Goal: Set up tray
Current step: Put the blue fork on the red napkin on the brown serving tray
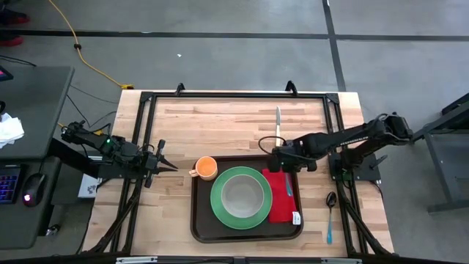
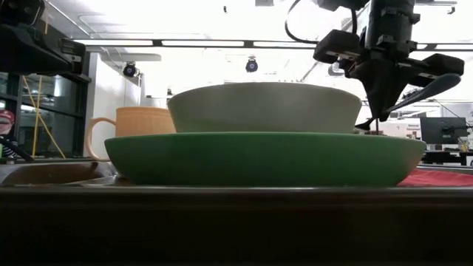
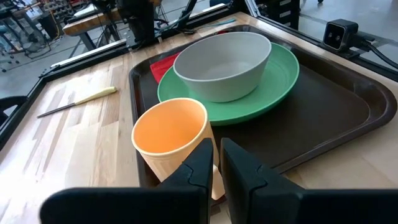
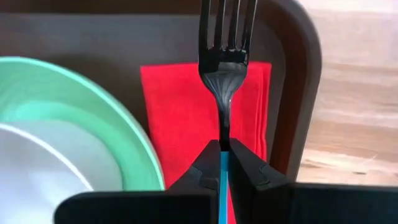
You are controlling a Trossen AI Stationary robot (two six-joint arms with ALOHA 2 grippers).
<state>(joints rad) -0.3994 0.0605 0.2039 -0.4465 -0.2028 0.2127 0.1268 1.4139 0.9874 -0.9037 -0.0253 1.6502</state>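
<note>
Tray (image 1: pixel 201 224) — dark, glossy, round-cornered plastic

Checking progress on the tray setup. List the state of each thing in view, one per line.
tray: flat on the table, holding plate and napkin.
green plate: on the tray, bowl inside.
grey bowl: upright, empty.
orange cup: upright, empty, at the tray's corner.
red napkin: flat on the tray.
fork: held above the napkin.
right gripper: shut on the fork.
left gripper: nearly closed, empty, beside the cup.
knife: on the table.
spoon: on the table.
</note>
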